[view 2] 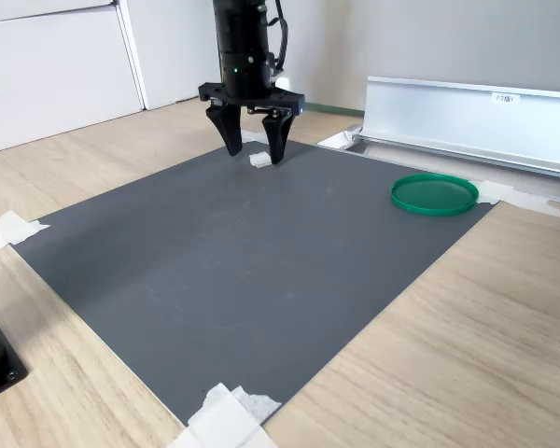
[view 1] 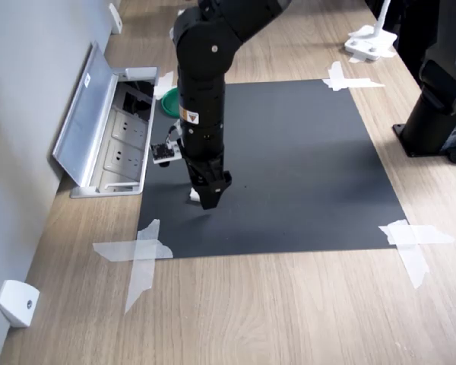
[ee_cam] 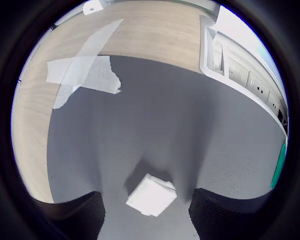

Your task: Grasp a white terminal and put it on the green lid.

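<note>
My fingers (view 2: 231,131) are spread apart, tips down at the dark mat (view 2: 261,261), grasping nothing. The white terminal (view 2: 259,160) lies on the mat between them, toward one fingertip. The green lid (view 2: 434,193) sits well apart at the mat's edge, to the second exterior view's right, near the worktop's (view 2: 467,327) open socket box (view 1: 110,137).

One white terminal (view 2: 259,160) and one green lid (view 2: 434,194) lie on one dark mat (view 2: 261,252). Four tape crosses (view 1: 139,251) hold its corners. One gripper (view 2: 254,140) shows.
</note>
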`<state>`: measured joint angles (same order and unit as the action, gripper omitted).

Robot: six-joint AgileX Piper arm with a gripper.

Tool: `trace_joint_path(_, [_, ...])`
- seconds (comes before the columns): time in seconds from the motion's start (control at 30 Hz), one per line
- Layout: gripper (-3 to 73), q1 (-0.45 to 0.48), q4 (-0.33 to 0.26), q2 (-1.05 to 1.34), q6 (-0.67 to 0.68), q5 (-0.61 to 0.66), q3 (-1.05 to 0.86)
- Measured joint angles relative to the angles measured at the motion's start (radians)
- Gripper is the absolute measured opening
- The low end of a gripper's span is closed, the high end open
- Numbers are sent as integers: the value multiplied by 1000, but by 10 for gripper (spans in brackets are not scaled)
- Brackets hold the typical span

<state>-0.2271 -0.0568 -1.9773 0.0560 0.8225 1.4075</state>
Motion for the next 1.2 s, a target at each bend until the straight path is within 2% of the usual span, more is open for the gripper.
trace_joint_path(0.1, [716,0,10,-3,0,-9,0])
trace_joint_path(0.23, [667,0,18,-5,0,-23,1])
trace_joint_path(0.33, [597,0,19,-15,2,-27,1])
trace_joint_path(0.57, [381,0,37,-23,3,-26,8])
trace_joint_path(0.6, [371,0,37,-23,3,-26,8])
trace_joint_path(0.83, [372,0,36,-23,8,-22,9])
trace_joint_path(0.97, [372,18,22,-9,48,30,9])
trace_joint_path(1.2, [372,180,33,66,112,91,9])
